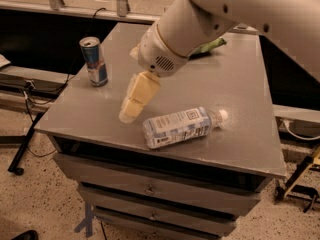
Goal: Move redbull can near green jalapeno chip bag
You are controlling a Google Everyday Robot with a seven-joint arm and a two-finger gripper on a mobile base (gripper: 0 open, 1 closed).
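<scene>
The redbull can stands upright near the table's left edge, blue and silver with a silver top. The green jalapeno chip bag lies at the back of the table; only a green strip of it shows behind my arm. My gripper hangs low over the table's front left, pointing down and left. It is to the right of and in front of the can, apart from it, and holds nothing that I can see.
A clear plastic bottle with a white label lies on its side near the front edge, just right of the gripper. The grey table stands on drawers. Metal rails and cables lie to the left, below the table.
</scene>
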